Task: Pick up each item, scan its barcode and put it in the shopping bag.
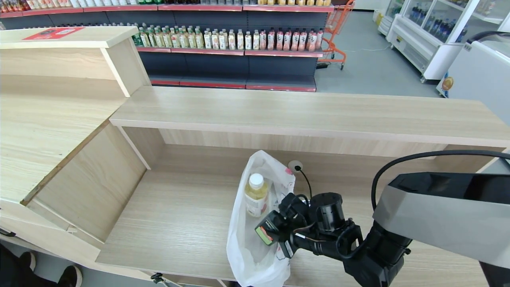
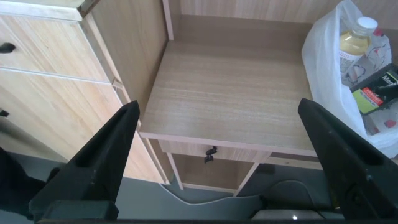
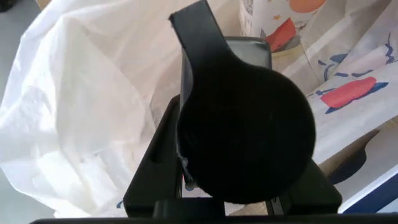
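**Right gripper holds a dark packet at the mouth of the bag**

The setting is a shop checkout built of pale, wood-grain laminate. A long flat ledge [image 1: 303, 111] crosses the middle of the head view. Below it a recessed desk [image 1: 171, 223] fills the lower half. In the background across the top of the frame, dark shelves [image 1: 227, 40] with red edges carry rows of small bottles. An orange wire trolley [image 1: 336, 28] stands to their right, and white glass-topped chest freezers [image 1: 430, 36] are at the upper right. A round cable port [image 1: 295, 165] sits in the desk at its back, with a thin black lead running from it.

The shopping bag [image 1: 243, 239] stands on the desk at lower centre. It is thin, crinkled white plastic with small red and blue prints, and its mouth is open. Inside it a bottle [image 1: 257, 193] stands upright, a cylinder of pale yellow liquid with a white cap and a paper label.

The right gripper [image 1: 275, 231] is at the bag's right rim, closed on a dark packet [image 1: 263, 235] with a green and red label. The packet is tilted, just beside the bottle and lower in the frame.

The left gripper [image 2: 219, 107] is spread wide with nothing between its matt black, wedge-shaped fingers [image 2: 112, 149]. It hangs before the desk's front edge, above a shallow drawer [image 2: 210, 152] with a small dark pull.
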Controlling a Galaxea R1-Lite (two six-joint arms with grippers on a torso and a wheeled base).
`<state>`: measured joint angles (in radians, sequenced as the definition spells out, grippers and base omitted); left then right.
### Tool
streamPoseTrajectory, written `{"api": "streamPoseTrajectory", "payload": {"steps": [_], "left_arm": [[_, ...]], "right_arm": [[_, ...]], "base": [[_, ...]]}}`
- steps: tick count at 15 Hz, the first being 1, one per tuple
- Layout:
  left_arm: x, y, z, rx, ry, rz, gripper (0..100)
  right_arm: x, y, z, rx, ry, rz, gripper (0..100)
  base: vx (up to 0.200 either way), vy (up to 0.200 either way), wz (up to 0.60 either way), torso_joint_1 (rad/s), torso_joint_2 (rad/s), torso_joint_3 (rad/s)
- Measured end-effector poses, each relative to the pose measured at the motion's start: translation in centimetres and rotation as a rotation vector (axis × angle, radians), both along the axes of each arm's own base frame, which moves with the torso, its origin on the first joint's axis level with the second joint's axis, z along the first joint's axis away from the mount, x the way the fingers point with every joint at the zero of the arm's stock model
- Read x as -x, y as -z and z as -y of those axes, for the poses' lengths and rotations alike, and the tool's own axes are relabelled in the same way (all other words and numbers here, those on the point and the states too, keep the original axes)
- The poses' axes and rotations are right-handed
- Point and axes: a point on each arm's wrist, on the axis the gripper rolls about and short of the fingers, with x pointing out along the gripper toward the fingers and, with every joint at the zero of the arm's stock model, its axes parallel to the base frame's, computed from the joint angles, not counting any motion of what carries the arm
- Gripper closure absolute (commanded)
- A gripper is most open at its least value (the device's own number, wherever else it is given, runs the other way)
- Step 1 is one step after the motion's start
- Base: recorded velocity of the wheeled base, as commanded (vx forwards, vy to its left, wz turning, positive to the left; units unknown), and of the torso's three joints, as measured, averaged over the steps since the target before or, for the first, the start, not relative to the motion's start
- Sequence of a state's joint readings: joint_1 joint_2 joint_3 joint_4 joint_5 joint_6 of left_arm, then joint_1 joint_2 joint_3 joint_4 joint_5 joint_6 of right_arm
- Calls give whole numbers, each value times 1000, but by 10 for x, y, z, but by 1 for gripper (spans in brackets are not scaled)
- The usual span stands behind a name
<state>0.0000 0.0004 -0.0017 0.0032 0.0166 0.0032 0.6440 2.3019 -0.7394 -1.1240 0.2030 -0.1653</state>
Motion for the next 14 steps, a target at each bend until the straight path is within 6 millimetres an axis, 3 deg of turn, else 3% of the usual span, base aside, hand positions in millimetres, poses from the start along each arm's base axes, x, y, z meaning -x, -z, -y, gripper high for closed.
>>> {"api": "streamPoseTrajectory", "payload": {"steps": [7,8,14], "left_arm": [[0,0,0,0,0,0,0],[0,0,0,0,0,0,0],[0,0,0,0,0,0,0]], "right_arm": [[-2,24,-5,55,-56,81,100],[-1,27,-6,64,-61,80,0],[2,27,-10,24,-56,62,0]], "base": [[0,0,0,0,0,0],[0,0,0,0,0,0],[0,0,0,0,0,0]]}}
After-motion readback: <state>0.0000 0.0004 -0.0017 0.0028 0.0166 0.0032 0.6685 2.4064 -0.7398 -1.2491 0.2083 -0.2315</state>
